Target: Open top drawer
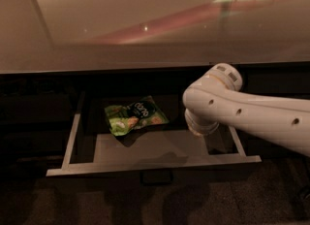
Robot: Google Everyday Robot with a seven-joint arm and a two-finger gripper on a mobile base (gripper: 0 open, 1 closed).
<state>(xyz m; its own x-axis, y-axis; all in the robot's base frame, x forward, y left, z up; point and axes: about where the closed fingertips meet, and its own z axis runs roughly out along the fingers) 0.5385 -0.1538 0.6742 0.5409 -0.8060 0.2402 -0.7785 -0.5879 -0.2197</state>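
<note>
One wide drawer (155, 165) stands open beneath the front edge of the counter (145, 30); it is the top drawer of the dark cabinet front. Pale metal rims run along its left and right sides. Its front edge shows as a light strip nearest the camera, well out from the counter's front edge. A small dark handle (156, 176) hangs at the middle of that front, just below the strip. The drawer's floor is flat and grey.

A green snack bag (135, 117) lies on the drawer floor toward the back left corner (pale lettering on a dark patch shows on it, too small to read). It is tilted, with its right end further back, and lies apart from both the left rim and the arm.

The white arm (252, 115) reaches in from the right edge of the view, crosses above the drawer's right rim and bends down at a rounded joint over the back right part of the drawer. The gripper (200, 128) sits at the arm's lower end, above the drawer floor near the right rim and to the right of the bag. The thick joint hides most of it, so I cannot tell whether it is released or clenched. It is well apart from the handle.

The counter's top is glossy and pale, with reddish streaks of reflection. Dark floor (242, 200) lies in front of the drawer.
</note>
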